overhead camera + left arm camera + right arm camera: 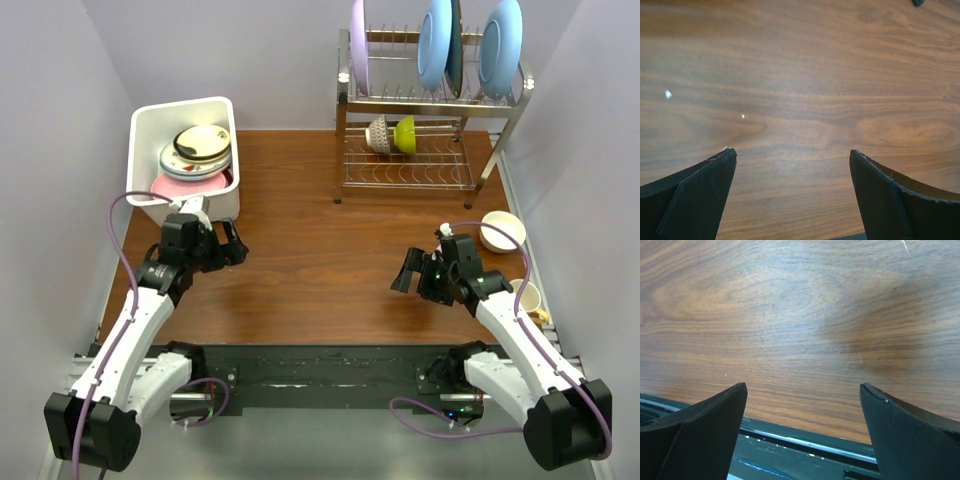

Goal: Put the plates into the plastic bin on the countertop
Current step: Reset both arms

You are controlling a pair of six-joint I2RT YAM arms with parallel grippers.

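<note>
Bin [150, 125] long axis near-to-far, plates [195, 157] stacked inside

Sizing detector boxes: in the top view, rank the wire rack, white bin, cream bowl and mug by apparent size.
1. wire rack
2. white bin
3. cream bowl
4. mug, which looks close to the bowl, so this order is unsure.

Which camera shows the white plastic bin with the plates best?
The top external view: the whole plastic bin sits back left on the countertop, plates stacked inside. Both wrist views show mostly bare wood, none of the bin.
</note>
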